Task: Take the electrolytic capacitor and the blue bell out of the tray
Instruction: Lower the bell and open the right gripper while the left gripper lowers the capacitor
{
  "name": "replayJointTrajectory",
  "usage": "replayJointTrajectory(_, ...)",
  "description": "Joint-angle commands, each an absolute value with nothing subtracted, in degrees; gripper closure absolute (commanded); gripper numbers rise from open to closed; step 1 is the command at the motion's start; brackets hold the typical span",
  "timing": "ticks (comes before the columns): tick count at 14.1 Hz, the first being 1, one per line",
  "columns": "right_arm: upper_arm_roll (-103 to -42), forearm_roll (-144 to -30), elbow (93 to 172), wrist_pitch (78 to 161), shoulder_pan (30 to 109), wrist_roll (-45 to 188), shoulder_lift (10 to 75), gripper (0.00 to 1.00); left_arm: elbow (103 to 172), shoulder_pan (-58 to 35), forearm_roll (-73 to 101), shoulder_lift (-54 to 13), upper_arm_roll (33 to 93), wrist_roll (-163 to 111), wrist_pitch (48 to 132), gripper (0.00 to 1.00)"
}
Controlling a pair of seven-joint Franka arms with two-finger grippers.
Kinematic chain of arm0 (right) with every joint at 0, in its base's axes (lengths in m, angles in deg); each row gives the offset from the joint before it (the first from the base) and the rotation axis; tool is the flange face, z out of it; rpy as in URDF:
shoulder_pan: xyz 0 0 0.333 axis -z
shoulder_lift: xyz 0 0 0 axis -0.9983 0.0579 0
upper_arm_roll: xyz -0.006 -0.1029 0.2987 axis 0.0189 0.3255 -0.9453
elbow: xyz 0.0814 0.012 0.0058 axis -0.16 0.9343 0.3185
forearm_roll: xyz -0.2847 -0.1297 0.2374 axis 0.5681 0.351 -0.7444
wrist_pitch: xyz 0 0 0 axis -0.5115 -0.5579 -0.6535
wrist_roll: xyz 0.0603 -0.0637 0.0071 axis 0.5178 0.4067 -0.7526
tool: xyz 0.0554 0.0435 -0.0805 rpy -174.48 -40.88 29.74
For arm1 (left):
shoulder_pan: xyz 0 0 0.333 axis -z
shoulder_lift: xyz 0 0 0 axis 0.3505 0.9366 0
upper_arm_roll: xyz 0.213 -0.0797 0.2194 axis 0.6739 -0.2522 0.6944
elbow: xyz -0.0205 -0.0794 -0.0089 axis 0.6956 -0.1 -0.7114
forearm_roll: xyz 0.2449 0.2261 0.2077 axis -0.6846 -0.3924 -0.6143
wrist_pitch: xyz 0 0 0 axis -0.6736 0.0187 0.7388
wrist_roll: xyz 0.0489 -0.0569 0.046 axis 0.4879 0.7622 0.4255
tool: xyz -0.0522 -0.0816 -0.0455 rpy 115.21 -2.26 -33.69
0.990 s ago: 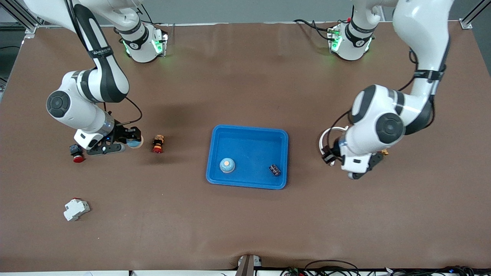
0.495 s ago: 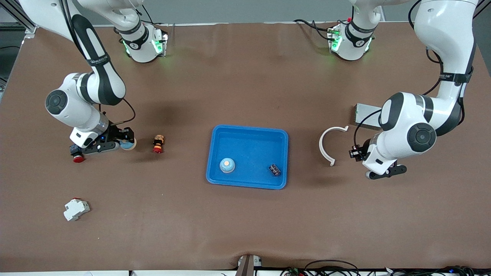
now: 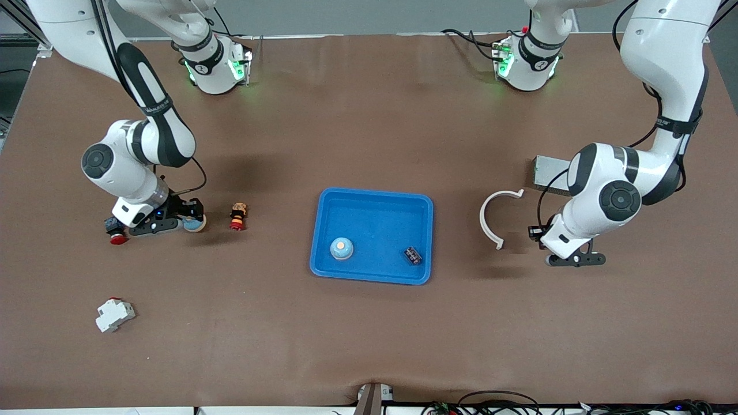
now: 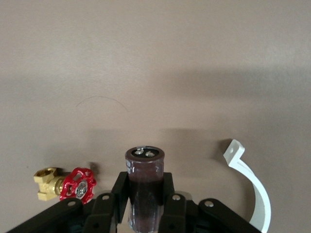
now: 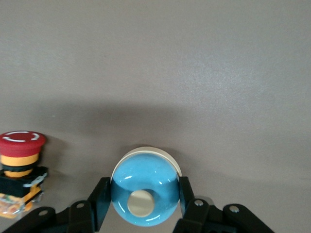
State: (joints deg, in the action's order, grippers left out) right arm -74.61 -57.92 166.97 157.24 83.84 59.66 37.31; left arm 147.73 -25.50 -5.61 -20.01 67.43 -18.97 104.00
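Brown desk (image 3: 369, 334): left gripper (image 4: 146, 206) clamps a dark cylindrical capacitor (image 4: 145, 179) near the white curved bracket (image 3: 493, 216), right gripper (image 5: 143, 204) clamps a blue dome bell (image 5: 143, 194).

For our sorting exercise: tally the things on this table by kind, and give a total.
Bells: 2, one in the right gripper, one in the tray
Capacitors: 2, one in the left gripper, one in the tray
Push buttons: 2
Valves: 1
Breakers: 1
Curved clips: 1
Grey boxes: 1
Trays: 1
Total: 11
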Motion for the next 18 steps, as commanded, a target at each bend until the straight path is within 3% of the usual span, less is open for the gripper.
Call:
replayJointTrajectory(1, -75.54, -59.13, 167.54, 159.27, 85.27, 57.97, 38.01, 1.00, 149.27, -26.23, -7.05, -19.74, 66.60, -20.29, 106.59, 1.00)
replayJointTrajectory(7, -75.72, -60.88, 167.37, 160.86, 85.27, 58.14, 40.12, 1.00, 154.28, -26.41, -8.27, -19.91, 66.77, -20.29, 112.21, 1.00)
replayJointTrajectory(8, -75.72, -60.97, 167.28, 160.86, 85.27, 58.05, 40.21, 0.47, 154.63, -27.45, -9.94, -19.83, 66.69, -20.29, 112.66, 1.00)
replayJointTrajectory(9, -75.72, -60.98, 167.19, 160.77, 85.27, 58.05, 40.13, 0.00, 154.89, -28.51, -11.17, -19.83, 66.51, -20.29, 112.75, 1.00)
replayJointTrajectory(13, -75.81, -60.89, 166.93, 159.19, 84.66, 58.23, 38.55, 0.00, 155.95, -28.78, -11.62, -19.65, 66.60, -20.56, 114.50, 1.00)
replayJointTrajectory(18, -76.42, -60.98, 158.94, 141.19, 80.55, 68.30, 33.72, 0.00, 157.79, -29.48, -11.62, -18.86, 66.60, -20.47, 117.92, 1.00)
